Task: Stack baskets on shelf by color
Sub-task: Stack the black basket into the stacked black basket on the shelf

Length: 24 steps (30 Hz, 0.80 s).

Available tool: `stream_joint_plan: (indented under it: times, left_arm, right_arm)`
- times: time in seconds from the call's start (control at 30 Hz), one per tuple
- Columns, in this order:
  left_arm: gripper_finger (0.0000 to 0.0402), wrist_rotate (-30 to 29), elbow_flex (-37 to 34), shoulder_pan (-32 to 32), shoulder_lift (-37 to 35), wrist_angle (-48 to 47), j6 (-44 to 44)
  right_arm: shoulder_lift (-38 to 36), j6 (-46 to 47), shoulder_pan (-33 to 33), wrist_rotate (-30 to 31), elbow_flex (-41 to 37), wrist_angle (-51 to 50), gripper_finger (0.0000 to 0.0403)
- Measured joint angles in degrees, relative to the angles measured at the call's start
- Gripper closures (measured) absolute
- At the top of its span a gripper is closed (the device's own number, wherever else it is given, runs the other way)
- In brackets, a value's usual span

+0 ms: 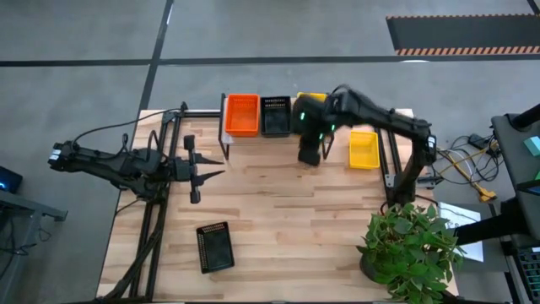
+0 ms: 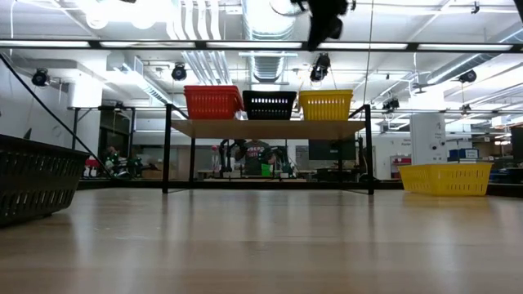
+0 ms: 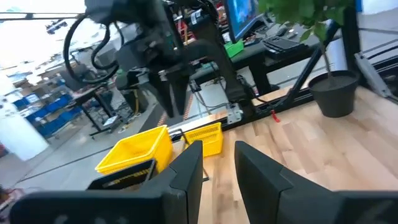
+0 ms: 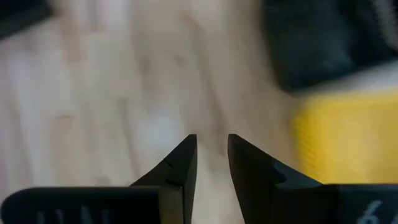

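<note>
On the shelf [image 1: 226,127] at the table's far edge stand a red-orange basket [image 1: 242,114], a black basket [image 1: 276,116] and a yellow basket [image 1: 309,100] in a row; the low view shows them side by side on the plank [image 2: 270,128]. A second yellow basket [image 1: 364,149] rests on the table right of the shelf. Another black basket [image 1: 214,247] lies near the table's near-left part. My right gripper [image 1: 309,157] hangs in the air just in front of the shelf's right end, open by a narrow gap and empty [image 4: 211,152]. My left gripper [image 1: 221,165] waits open left of centre.
A potted plant [image 1: 409,245] stands at the near right corner. Black frame rails [image 1: 152,228] run along the table's left side. Bare wood lies in the table's middle [image 1: 287,211]. In the low view the near black basket [image 2: 37,184] fills the left edge.
</note>
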Motion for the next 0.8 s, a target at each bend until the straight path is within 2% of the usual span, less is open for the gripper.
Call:
stream_joint_plan:
  times: [0.13, 0.33, 0.43, 0.53, 0.63, 0.8]
  left_arm:
    - [0.0324, 3.6, -0.4, -0.1, 0.3, 0.0, -2.5]
    - [0.0324, 6.6, -1.8, -0.6, 3.1, -1.8, -13.4]
    - [0.0324, 7.1, -1.9, -1.9, 4.6, -9.7, -21.0]
    - [0.0324, 9.4, -0.3, -4.1, 6.0, -21.7, -31.9]
    - [0.0324, 13.3, 1.4, -7.5, 8.3, -30.0, -44.1]
    - [0.0324, 22.4, 2.5, -16.1, 14.6, -37.5, -60.6]
  right_arm:
    - [0.0, 0.0, 8.5, 0.1, -2.3, 6.5, 0.0337]
    - [0.0, -1.4, 20.1, 4.9, -7.2, 17.1, 0.036]
    - [0.0, -2.4, 24.3, 8.6, -10.3, 22.3, 0.0368]
    - [0.0, -2.5, 27.0, 11.4, -14.2, 28.4, 0.037]
    - [0.0, -2.6, 28.2, 11.6, -18.4, 35.8, 0.0369]
    - [0.0, -3.7, 28.6, 11.5, -26.3, 50.5, 0.0367]
